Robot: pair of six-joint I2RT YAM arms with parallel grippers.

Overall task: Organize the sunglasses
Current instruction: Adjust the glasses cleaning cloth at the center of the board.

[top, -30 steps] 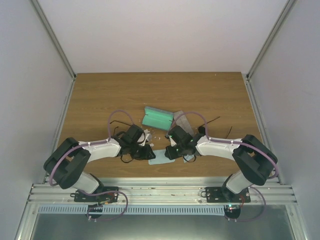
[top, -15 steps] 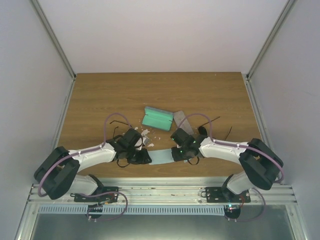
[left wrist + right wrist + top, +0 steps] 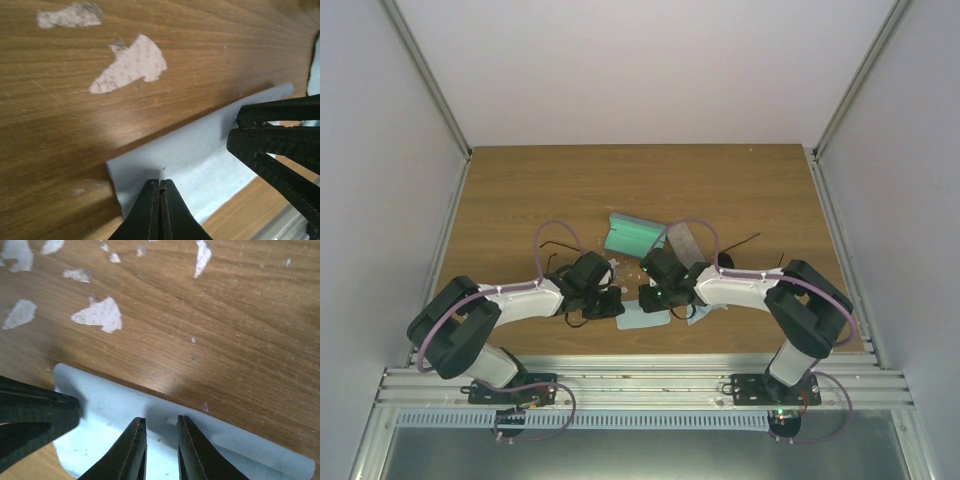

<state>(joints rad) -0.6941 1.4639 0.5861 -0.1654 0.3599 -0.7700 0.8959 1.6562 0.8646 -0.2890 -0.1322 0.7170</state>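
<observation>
Now the left gripper (image 3: 160, 184) is clenched at the cloth (image 3: 195, 152) edge and the right gripper (image 3: 160, 421) is slightly parted over it, so a careless swing could sweep the sunglasses (image 3: 725, 262) lying beyond the cloth.

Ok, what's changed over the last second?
Both arms spread apart with the light-blue cloth stretched between them, then swung back together over it. The left claw snapped shut at the cloth's edge; the right claw stays slightly open above it. The open green-lined case has not moved.
</observation>
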